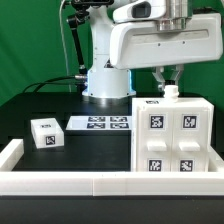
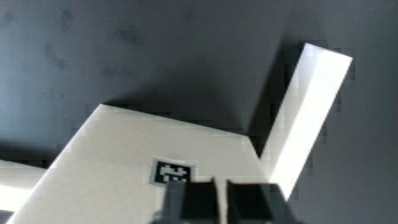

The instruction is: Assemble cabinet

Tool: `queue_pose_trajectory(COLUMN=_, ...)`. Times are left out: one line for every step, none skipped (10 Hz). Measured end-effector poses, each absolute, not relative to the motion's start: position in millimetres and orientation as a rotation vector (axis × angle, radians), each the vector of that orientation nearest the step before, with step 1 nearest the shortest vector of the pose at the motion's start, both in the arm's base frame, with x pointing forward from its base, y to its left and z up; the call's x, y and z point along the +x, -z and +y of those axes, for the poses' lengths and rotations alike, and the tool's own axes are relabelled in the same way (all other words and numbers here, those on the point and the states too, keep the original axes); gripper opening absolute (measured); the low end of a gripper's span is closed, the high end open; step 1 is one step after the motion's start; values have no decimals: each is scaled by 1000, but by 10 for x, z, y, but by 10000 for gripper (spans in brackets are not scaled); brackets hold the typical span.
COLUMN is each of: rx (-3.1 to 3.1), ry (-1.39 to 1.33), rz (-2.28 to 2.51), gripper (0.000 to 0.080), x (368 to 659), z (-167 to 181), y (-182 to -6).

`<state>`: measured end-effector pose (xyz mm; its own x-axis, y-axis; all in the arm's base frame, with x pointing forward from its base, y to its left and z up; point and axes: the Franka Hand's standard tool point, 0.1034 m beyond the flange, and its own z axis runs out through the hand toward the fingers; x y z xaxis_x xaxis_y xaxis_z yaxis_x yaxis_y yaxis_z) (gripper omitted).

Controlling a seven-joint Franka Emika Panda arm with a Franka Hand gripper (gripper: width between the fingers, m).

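Note:
The cabinet [image 1: 172,136] is a large white box with several square tags on its front, standing at the exterior view's right. My gripper [image 1: 170,90] hangs just over the cabinet's top back edge. In the wrist view the gripper [image 2: 228,188] has its two dark fingers [image 2: 201,204] pressed almost together, with nothing seen between them. Below them lies a white cabinet panel [image 2: 143,150] carrying one tag [image 2: 175,172]. A low white border rail lies beside it at an angle.
A small white tagged block [image 1: 45,133] lies at the exterior view's left. The marker board [image 1: 100,124] lies flat in front of the robot base [image 1: 105,82]. A low white border rail [image 1: 90,181] runs along the front and left edges.

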<state>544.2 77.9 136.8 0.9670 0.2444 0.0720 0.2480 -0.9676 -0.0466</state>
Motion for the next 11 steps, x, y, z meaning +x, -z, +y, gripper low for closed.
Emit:
queue_pose_trajectory(rx=-3061, ry=101, rz=-383, gripper=267, x=5442, z=779, y=-1368)
queue_pose_trajectory(rx=-3061, ry=101, rz=-383, gripper=267, x=5442, z=779, y=-1368)
queue_pose_trajectory(rx=-3061, ry=100, rz=-383, gripper=448, x=5439, z=779, y=-1366)
queue_pose_trajectory(rx=-3064, ry=81, rz=-370, gripper=448, x=5374, z=762, y=-1334)
queue_pose_trajectory(rx=-3065, ry=47, rz=-405, gripper=632, x=5213, z=605, y=-1264)
queue_pose_trajectory(rx=-3071, ry=25, rz=-418, gripper=743, x=5045, z=376, y=-1189)
queue_pose_trajectory(rx=-3072, ry=23, rz=-462, gripper=743, x=4934, z=141, y=-1123)
queue_pose_trajectory(rx=-3072, ry=12, rz=-502, gripper=788, x=4846, z=-136, y=-1060)
queue_pose_trajectory(rx=-3075, ry=-1, rz=-512, gripper=796, x=4784, z=-402, y=-1026)
queue_pose_trajectory(rx=-3075, ry=-3, rz=-537, gripper=796, x=4756, z=-621, y=-994)
queue_pose_trajectory(rx=-3075, ry=-5, rz=-534, gripper=796, x=4764, z=-697, y=-995)
